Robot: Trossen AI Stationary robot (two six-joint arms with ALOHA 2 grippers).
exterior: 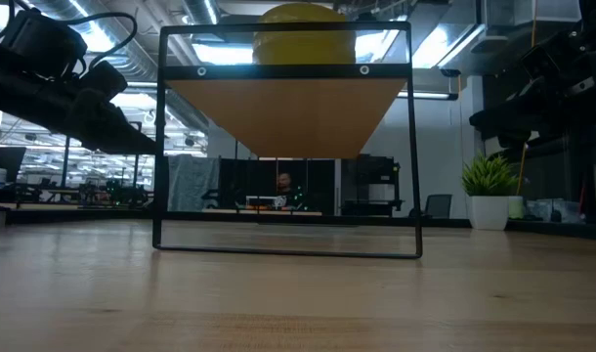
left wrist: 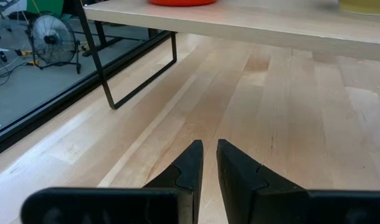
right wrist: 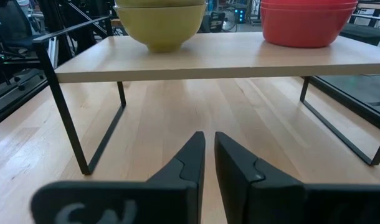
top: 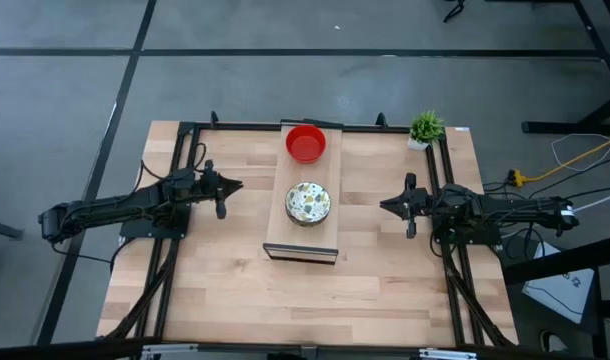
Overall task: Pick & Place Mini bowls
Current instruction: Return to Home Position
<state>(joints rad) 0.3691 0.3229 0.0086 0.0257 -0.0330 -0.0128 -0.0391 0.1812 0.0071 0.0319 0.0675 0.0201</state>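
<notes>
Bowls all up on the shelf [top: 303, 243]: red stack [top: 306, 144] at the far end, white patterned stack [top: 308, 203] near the middle, the two well apart (cannot count the bowls in each). To the shelf's left, left gripper [top: 225, 188]; to its right, right gripper [top: 390, 206]. Both low over the table [top: 385, 290], aimed inward at the shelf, holding nothing. Fingers of each together, just a thin slit between. Placing looks done; both arms already back in rest pose.

To do it well: keep each arm drawn back, away from the shelf. Keep fingers together. Keep wrists clear of the shelf's black legs and top edge. No sweep toward either stack. On the right, mind the potted plant [top: 426, 128] at the far corner. Hold still; any bump to the shelf risks toppling a stack.
</notes>
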